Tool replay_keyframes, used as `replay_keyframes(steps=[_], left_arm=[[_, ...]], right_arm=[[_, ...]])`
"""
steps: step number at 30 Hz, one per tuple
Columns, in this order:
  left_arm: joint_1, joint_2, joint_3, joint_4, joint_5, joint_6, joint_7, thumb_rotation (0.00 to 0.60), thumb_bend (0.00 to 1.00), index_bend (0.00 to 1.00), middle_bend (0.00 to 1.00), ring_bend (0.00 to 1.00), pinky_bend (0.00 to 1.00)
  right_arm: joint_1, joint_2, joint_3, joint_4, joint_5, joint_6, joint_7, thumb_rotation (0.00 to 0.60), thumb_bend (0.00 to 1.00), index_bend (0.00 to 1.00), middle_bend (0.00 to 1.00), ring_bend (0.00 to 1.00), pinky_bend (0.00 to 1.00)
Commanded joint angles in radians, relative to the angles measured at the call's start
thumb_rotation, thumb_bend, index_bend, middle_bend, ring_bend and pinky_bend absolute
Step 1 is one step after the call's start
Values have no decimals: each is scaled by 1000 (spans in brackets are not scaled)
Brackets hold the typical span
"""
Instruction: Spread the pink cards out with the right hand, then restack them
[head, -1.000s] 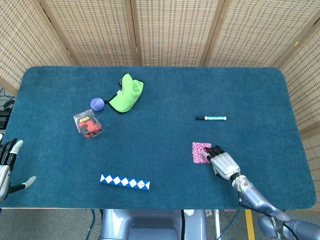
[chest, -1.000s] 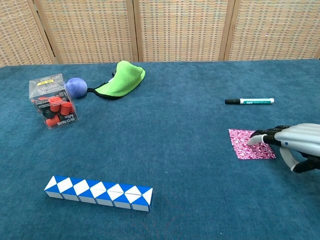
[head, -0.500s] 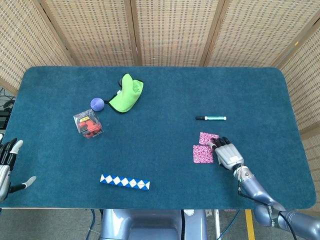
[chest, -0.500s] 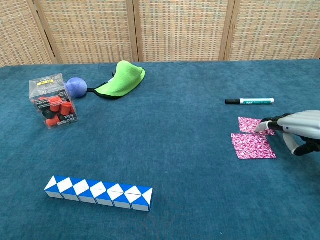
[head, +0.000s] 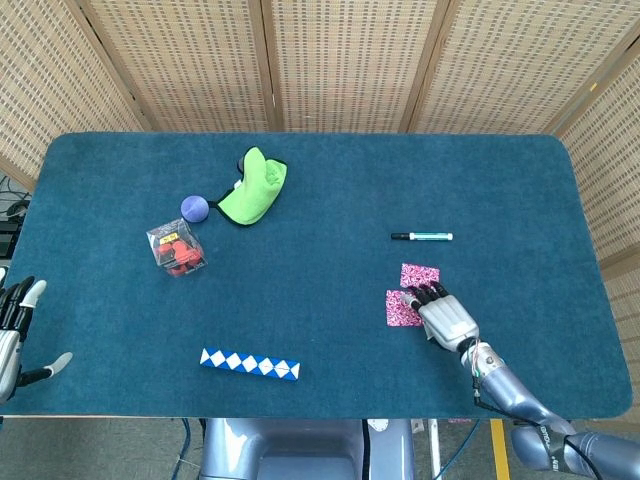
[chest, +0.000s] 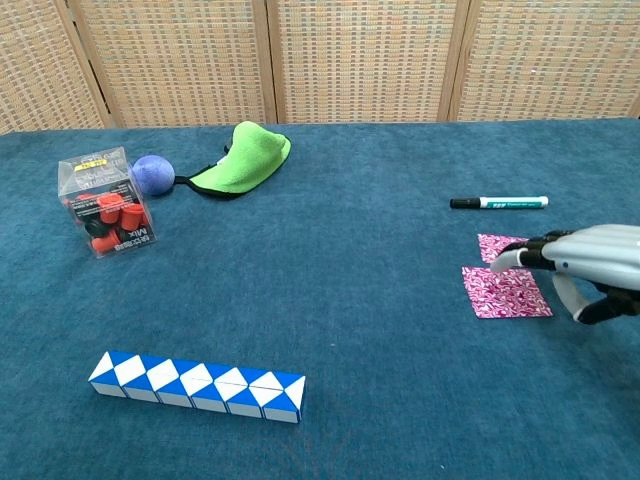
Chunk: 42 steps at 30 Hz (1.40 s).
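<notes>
Since half a second ago my right hand (head: 443, 315) has barely moved, its fingertips about where the far pink card (head: 419, 274) meets the near pink card (head: 402, 307); one second ago both lay as one stack.

Going left to right: my left hand (head: 16, 330) hangs off the table's (head: 320, 330) left edge, fingers apart, holding nothing. Then come the clear box of red and black pieces (chest: 104, 203), the purple ball (chest: 152, 173), the blue-and-white block snake (chest: 197, 386) near the front and the green cloth (chest: 245, 160). Further right lies the marker (chest: 498, 202), then the two cards just beside each other, the far one a little to the right, with my right hand at their right side.

My right hand is flat, fingers extended and close together, tips at the near card's far edge, gripping nothing.

I judge the spreading step is still in hand, or just ending. If more cards lie under the near one, the next move calls for light downward pressure and a sideways drag; if not, sliding the far card back on top.

How many cards are in the near pile I cannot tell, nor whether my fingertips actually touch it. My right forearm is cut off at the chest view's edge
</notes>
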<state>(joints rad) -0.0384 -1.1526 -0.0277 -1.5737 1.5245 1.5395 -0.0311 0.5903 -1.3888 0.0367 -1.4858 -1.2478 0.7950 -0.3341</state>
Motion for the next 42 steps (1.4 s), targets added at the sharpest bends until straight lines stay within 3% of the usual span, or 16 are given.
replay_keyframes(steps=[1,6,12,21,25,28,30,32,33,35,36,42], left_arm=[[0,1,0,-1,0,-1,0,600,0,0,0,0,0],[0,0,0,0,0,0,0,600,0,0,0,0,0],[0,0,-1,-1,-2,-1,3,600,0,0,0,0,0],[1,-2,-1,-1,-2,1,5,600,0,0,0,0,0],[1,-2,-2,-1,-2,1,6,600,0,0,0,0,0],[1,-2,-2,-1,-2,1,5,600,0,0,0,0,0],[1,-2,-1,-1,-2,2,5,600,0,0,0,0,0],[1,-2,-2,-1,-2,1,6,600,0,0,0,0,0],[1,-2,-2,-1,-2,1,6,600,0,0,0,0,0],[1,-2,-2,-1,-3,1,7,600,0,0,0,0,0],[1,-2,-2,-1,-3,1,8,600,0,0,0,0,0],[0,-1,-1,-2,-3,0,8,600,0,0,0,0,0]], right_arm=[[-1,-7,-14,0,-10,-3,7,600,1000,101,72,0,0],[-2,-8,-38,2,-19,-9,7,600,1000,101,74,0,0],[-5,63,-85,-112,-31,-22,-33,600,1000,101,85,0,0],[-30,159,-190,-263,-155,7,-86,600,1000,101,87,0,0],[-40,173,-202,-282,-200,35,-84,600,1000,101,87,0,0],[-60,168,-188,-270,-271,119,-45,600,970,101,49,0,0],[-80,147,-162,-231,-312,198,0,600,818,105,15,0,0],[-91,124,-132,-192,-321,250,33,600,555,134,0,0,0],[-93,112,-115,-175,-312,264,46,600,501,153,0,0,0],[-93,91,-81,-150,-268,266,57,600,454,184,0,0,0],[-85,72,-44,-135,-186,236,58,600,444,195,0,0,0],[-57,24,15,-119,2,158,2,600,419,212,0,0,0]])
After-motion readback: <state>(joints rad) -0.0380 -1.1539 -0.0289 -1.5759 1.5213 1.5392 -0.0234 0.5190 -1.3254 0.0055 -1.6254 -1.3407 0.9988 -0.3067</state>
